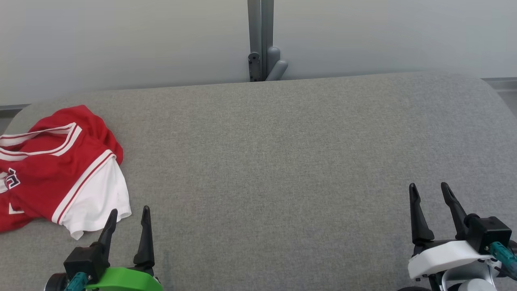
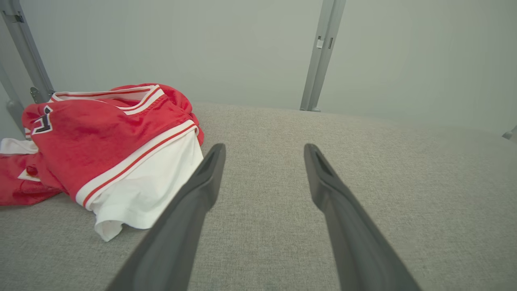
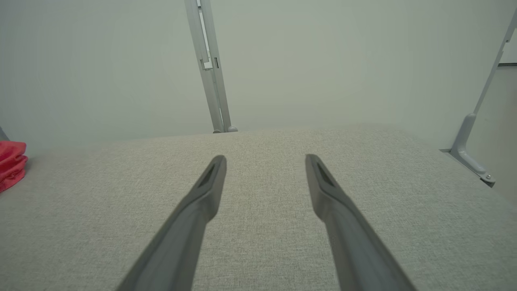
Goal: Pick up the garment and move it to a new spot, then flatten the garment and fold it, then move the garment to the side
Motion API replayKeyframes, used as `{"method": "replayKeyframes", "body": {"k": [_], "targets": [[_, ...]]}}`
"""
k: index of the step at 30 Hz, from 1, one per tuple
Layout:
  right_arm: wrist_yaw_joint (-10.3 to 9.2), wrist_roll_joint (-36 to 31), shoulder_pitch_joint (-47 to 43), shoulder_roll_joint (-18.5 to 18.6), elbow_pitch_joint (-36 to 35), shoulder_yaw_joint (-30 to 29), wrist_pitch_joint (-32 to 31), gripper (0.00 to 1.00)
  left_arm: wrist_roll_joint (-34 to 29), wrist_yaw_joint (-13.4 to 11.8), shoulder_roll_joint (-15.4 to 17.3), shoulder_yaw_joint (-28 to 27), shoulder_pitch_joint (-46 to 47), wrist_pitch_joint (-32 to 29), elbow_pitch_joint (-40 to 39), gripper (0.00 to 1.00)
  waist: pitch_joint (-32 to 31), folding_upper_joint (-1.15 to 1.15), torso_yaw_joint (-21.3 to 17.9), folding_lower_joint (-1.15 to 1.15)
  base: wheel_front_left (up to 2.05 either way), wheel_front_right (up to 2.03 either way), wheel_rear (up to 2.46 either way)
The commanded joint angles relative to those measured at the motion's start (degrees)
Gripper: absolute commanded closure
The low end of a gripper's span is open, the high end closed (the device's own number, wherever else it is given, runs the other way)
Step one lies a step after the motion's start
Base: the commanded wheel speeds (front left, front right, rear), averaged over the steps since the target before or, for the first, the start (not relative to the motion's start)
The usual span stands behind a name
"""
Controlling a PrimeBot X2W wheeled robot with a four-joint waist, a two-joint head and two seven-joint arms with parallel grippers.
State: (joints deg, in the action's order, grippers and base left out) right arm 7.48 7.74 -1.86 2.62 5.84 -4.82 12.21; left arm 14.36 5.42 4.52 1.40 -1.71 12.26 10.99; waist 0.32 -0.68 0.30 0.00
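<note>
Left gripper is spread wide and empty. The crumpled red-and-white garment lies just beside its left finger, on the outside. My right gripper is wide and empty too, well apart from the garment. Grey padded surface under both, grey post far ahead.

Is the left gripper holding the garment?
No, the left gripper stands open and empty, and the garment lies crumpled to its left.
</note>
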Motion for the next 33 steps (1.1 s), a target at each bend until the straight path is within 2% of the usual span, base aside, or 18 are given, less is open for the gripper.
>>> {"method": "replayKeyframes", "body": {"k": [1,19,33], "targets": [[0.02,-1.1,-0.29,0.32,-0.43,-0.18,0.54,0.0,-1.21,0.17,0.42,-0.3,-0.21,0.48,-0.22,0.0,0.01,0.54,0.05,0.0,0.0,0.0,0.0],[0.01,-8.39,-1.44,0.37,-0.15,-1.11,2.61,0.0,-9.61,1.06,-0.12,-1.03,-1.1,2.57,1.04,0.0,0.02,0.64,0.03,0.0,0.0,0.0,0.0],[0.01,-8.03,-1.65,0.38,0.67,-1.67,3.04,0.0,-10.07,1.7,-0.57,-1.38,-0.86,2.92,2.63,0.0,-0.05,0.68,0.02,0.0,0.0,0.0,0.0]]}}
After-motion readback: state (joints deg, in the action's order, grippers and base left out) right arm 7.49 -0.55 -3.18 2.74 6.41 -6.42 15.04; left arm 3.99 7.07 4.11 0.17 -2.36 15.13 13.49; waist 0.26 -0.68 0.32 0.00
